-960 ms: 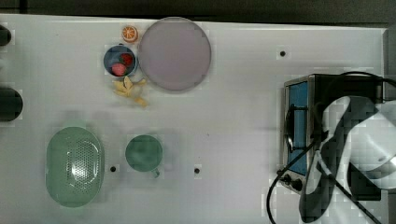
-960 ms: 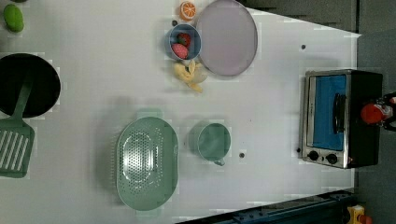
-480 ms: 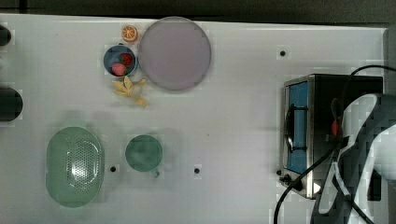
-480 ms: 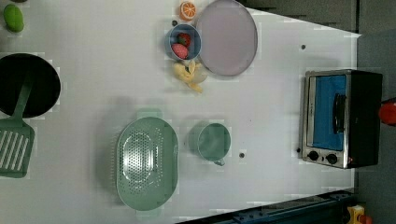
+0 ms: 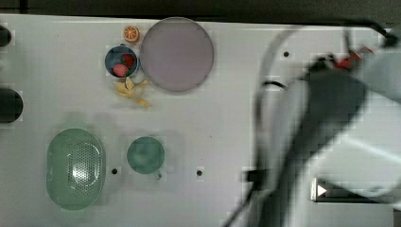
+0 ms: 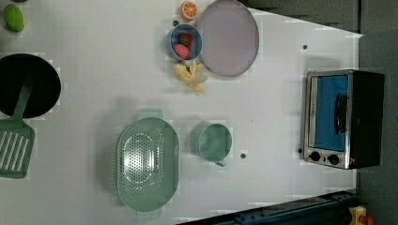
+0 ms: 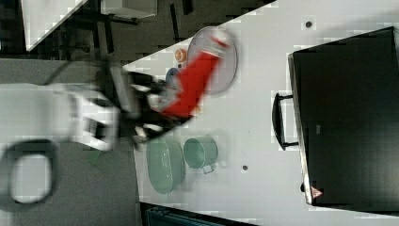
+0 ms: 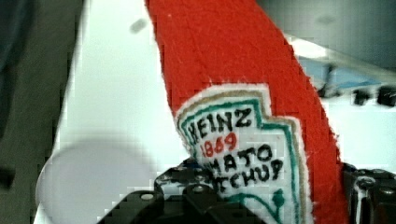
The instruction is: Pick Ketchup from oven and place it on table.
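The Ketchup (image 8: 243,116) is sitting clamped in the tool (image 8: 261,196), raised off the bench (image 6: 263,108) and out of the oven (image 6: 345,119), which is standing at one bench edge with its door shut. In the right view the bottle (image 7: 195,82) is hanging tilted over the grey plate (image 7: 230,61), near the green cup (image 7: 200,152) and colander (image 7: 164,165).

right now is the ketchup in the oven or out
Out: the ketchup is held in the gripper above the table, clear of the oven.
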